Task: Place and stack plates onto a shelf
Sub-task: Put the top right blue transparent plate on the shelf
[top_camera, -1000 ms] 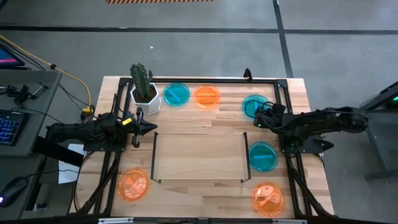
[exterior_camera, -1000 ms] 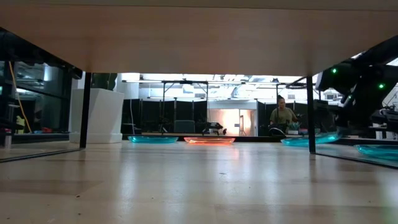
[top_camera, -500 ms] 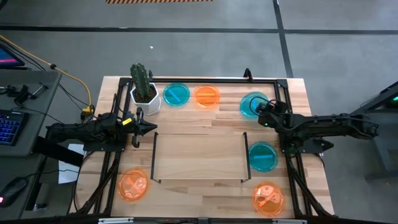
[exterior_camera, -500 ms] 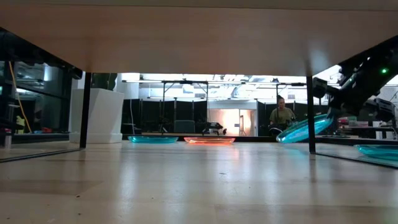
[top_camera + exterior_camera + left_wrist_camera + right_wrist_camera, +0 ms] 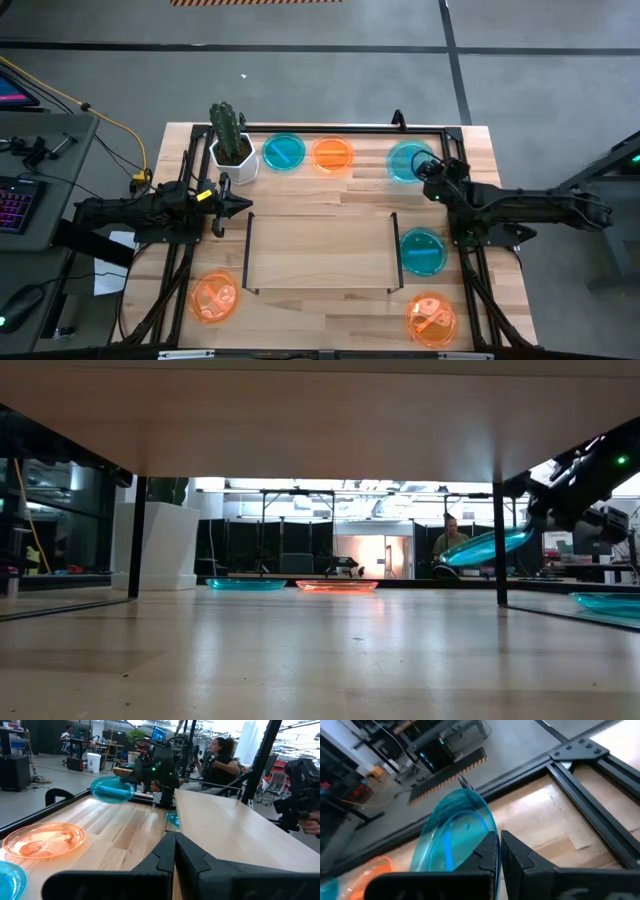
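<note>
- My right gripper point(image 5: 432, 172) pinches a teal plate point(image 5: 406, 162) by its rim, lifted and tilted above the table's far right.
- The shelf point(image 5: 318, 252) sits mid-table, bare (the plate's destination, I judge).
- My left gripper point(image 5: 240, 205) waits closed beside the shelf.

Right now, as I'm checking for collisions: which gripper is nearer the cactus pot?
Left. The left gripper sits shut just beside the cactus pot, while the right gripper, shut on a teal plate, is across the table.

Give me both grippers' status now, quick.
Left gripper: fingers shut, holding nothing, beside the cactus pot.
Right gripper: fingers shut on a teal plate, lifted off the table.
</note>
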`<control>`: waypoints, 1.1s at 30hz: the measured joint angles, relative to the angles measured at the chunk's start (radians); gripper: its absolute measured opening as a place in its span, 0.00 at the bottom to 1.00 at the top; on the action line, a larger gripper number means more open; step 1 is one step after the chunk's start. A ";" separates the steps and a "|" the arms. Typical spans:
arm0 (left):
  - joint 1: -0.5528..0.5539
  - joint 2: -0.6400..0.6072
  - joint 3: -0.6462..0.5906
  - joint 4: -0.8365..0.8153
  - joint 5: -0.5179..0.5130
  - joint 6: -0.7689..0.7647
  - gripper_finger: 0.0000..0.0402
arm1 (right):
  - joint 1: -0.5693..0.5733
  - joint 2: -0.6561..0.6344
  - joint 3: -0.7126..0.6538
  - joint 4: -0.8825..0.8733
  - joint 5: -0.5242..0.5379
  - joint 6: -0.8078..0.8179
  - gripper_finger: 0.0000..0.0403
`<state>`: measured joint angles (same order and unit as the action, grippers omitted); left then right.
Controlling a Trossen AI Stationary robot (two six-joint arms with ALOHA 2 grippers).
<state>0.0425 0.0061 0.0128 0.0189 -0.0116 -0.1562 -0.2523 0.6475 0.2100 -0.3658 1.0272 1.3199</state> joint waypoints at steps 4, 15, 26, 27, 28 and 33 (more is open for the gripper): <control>0.000 0.000 0.000 0.000 0.000 0.000 0.00 | 0.000 -0.068 0.000 0.078 0.014 -0.098 0.00; 0.000 0.000 0.000 0.000 0.000 0.000 0.00 | -0.057 -0.151 0.000 0.568 -0.294 -0.526 0.00; 0.000 0.000 0.000 0.000 0.000 -0.052 0.00 | -0.007 -0.072 0.153 0.587 -0.709 -0.607 0.00; 0.000 0.000 0.000 0.000 0.000 -0.052 0.00 | 0.010 -0.048 0.179 0.574 -0.736 -0.619 0.00; 0.000 0.000 0.000 0.000 0.000 -0.052 0.00 | 0.031 -0.025 0.204 0.554 -0.760 -0.627 0.00; 0.000 0.000 0.000 0.000 0.000 -0.052 0.00 | 0.151 0.120 0.331 0.457 -0.858 -0.676 0.00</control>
<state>0.0424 0.0061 0.0128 0.0193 -0.0118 -0.2081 -0.1015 0.7674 0.5411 0.0915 0.1688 0.6435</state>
